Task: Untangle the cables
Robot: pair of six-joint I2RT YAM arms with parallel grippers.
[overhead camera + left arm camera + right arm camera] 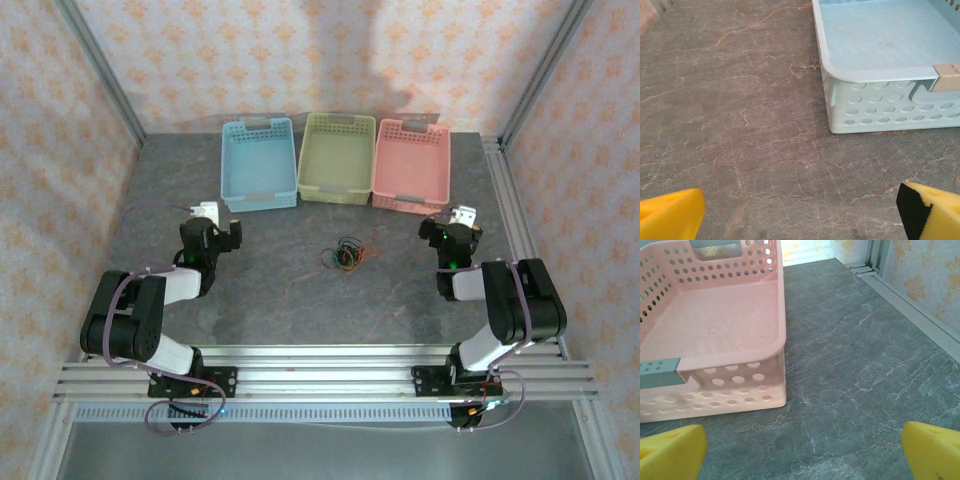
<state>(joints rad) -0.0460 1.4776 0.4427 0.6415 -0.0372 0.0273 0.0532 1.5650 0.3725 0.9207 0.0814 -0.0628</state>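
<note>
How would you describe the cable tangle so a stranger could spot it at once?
Find the grey marbled table, then the green basket at its far side, between the blue basket and the pink basket. In front of it lie the cables: a small knot of thin black, green and orange loops, unlike the rigid baskets.

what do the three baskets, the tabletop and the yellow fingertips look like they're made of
Blue basket, green basket, pink basket: probably moulded plastic, matte, judging by the rounded rims and rows of round holes. Tabletop: grey veined stone or a stone-look laminate, faint sheen; cannot tell which. Yellow fingertips: possibly foam or soft rubber, matte, blunt-edged.
</note>
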